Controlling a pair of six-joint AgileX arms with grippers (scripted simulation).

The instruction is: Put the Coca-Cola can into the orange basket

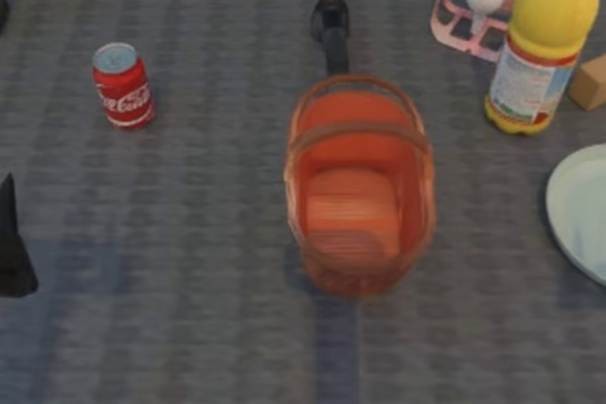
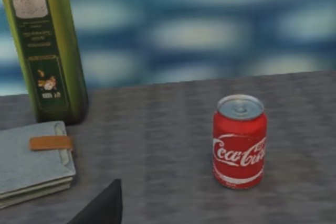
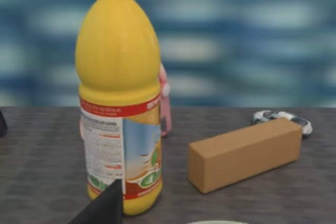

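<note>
Your can [image 1: 123,86]: upright on the table [image 1: 189,234], far left, well apart from the basket [image 1: 360,186] at centre. Your left gripper [image 1: 14,253]: at the left edge, nothing held; finger opening cannot be told. Right gripper: a single finger [image 3: 102,205] shows near the bottle [image 3: 119,93].

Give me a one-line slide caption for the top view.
Coca-Cola can stands upright left of the orange basket, left gripper parked at the table's left edge.
</note>
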